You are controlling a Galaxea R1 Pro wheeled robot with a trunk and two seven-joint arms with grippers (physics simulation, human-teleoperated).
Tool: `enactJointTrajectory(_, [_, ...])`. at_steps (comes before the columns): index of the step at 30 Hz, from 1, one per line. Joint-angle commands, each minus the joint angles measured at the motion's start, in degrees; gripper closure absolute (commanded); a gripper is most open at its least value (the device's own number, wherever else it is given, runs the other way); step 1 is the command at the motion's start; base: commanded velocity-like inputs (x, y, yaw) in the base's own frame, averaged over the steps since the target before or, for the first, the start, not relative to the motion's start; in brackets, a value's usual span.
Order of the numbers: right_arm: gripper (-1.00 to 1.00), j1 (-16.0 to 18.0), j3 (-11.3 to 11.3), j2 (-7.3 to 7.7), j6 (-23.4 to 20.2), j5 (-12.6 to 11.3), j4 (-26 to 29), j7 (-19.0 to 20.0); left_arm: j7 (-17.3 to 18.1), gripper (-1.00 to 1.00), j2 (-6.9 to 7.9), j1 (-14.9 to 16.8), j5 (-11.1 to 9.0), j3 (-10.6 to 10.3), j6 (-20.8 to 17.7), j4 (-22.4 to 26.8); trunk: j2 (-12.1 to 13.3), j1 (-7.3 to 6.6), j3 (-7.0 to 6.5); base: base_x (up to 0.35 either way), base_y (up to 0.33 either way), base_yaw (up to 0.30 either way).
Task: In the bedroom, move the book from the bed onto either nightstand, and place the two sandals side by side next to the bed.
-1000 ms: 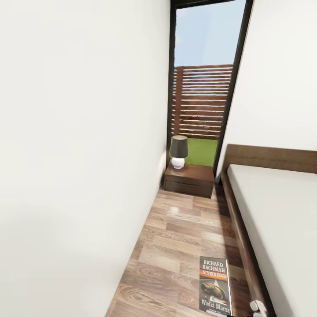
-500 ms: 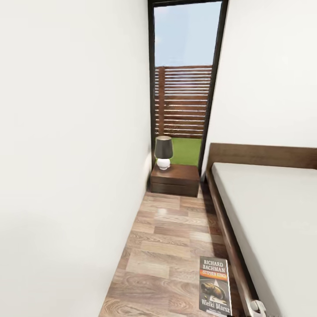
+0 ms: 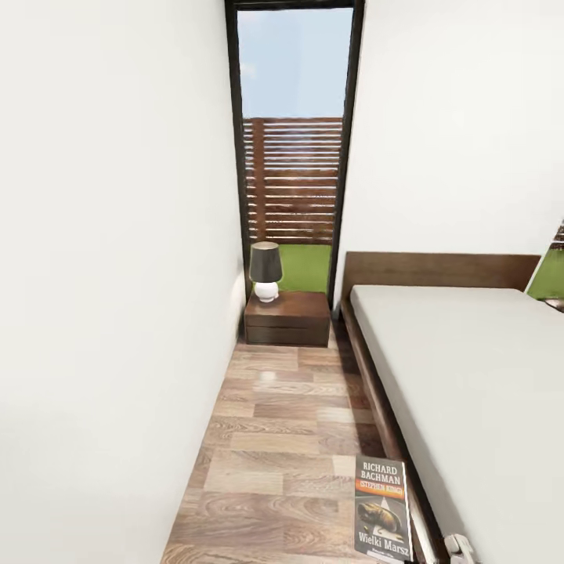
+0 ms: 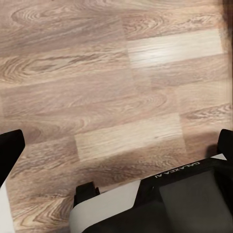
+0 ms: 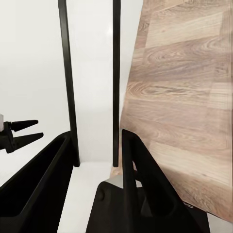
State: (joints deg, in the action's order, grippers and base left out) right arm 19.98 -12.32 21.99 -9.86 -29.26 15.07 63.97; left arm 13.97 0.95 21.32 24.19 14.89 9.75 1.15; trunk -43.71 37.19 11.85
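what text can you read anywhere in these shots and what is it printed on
"RICHARD BACHMAN": white letters at the top of the book cover, head view.
"STEPHEN KING": small, on the book's orange band, slightly blurred.
"Wielki Marsz": white, at the bottom of the cover.
Dark robot part, left wrist view: faint pale lettering, upside down, too blurred to read.

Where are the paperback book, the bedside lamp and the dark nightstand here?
Dark paperback book (image 3: 383,509), head view, cover's middle.
Dark-shaded lamp with white base (image 3: 265,263), head view, on its shade.
Dark brown wooden nightstand (image 3: 294,306), head view, bare glossy top.
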Motion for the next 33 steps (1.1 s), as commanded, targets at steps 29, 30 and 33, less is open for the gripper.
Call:
enactJointTrajectory(29, [1.0,0.06,-0.34,0.06,-0.6,-0.6,0.04,0.11,0.18,-1.0,0.02,0.03,0.51,0.49,0.09,-0.01,-0.07,0.01,0.08,0.152,0.0,-0.146])
enactJointTrajectory(30, [1.0,0.06,-0.34,0.06,-0.6,-0.61,0.04,0.1,0.18,-1.0,0.02,0.04,0.51,0.49,0.09,-0.01,-0.07,0.01,0.08,0.319,0.0,0.0])
enactJointTrajectory(33, [1.0,0.06,-0.34,0.03,-0.6,-0.59,0.04,0.1,0.18,-1.0,0.02,0.04,0.51,0.49,0.09,-0.01,-0.07,0.01,0.08,0.321,0.0,0.0])
